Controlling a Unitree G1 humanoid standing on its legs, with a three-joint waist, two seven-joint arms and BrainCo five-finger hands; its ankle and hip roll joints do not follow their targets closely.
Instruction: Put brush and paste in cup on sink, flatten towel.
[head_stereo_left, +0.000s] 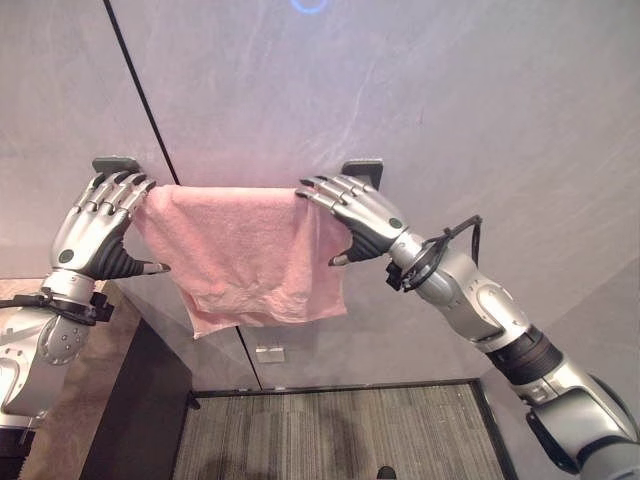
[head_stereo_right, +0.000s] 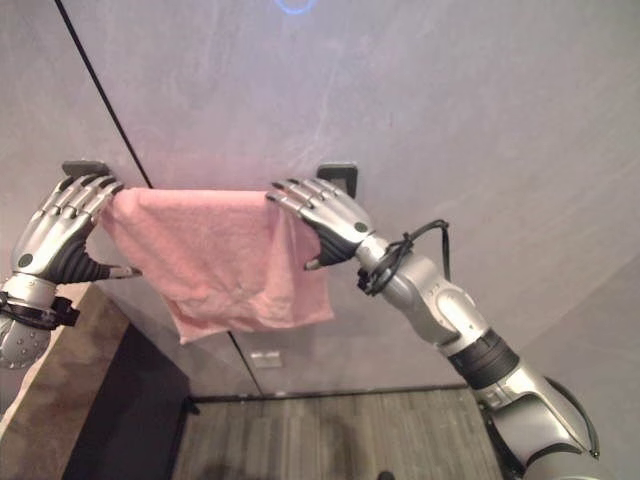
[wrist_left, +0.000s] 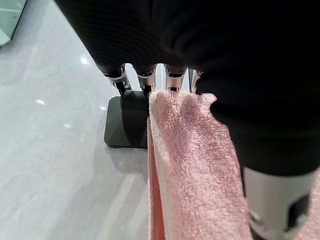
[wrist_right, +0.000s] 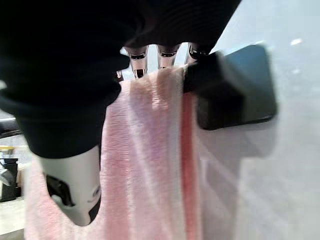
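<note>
Grey marble-look wall (head_stereo_left: 420, 90) behind both hands, carrying two dark bar brackets. Pink towel (head_stereo_left: 245, 250) draped over the bar between the hands, lower edge uneven. Right hand (head_stereo_left: 360, 215) at the towel's right end, fingers laid over the top fold, thumb beneath, the hand open. Left hand (head_stereo_left: 95, 230) at the left end, fingers curled over the fold beside the left bracket (wrist_left: 125, 122)

The wall (head_stereo_left: 480, 110) is pale grey, marble-patterned panelling, divided by a thin dark seam (head_stereo_left: 140, 90). Two dark brackets (head_stereo_left: 365, 168) are fixed to it. A bluish light reflection (head_stereo_left: 309, 5) shows near its top. Below lies grey striped flooring (head_stereo_left: 340, 435) beside a brown bench (head_stereo_left: 75, 420).
</note>
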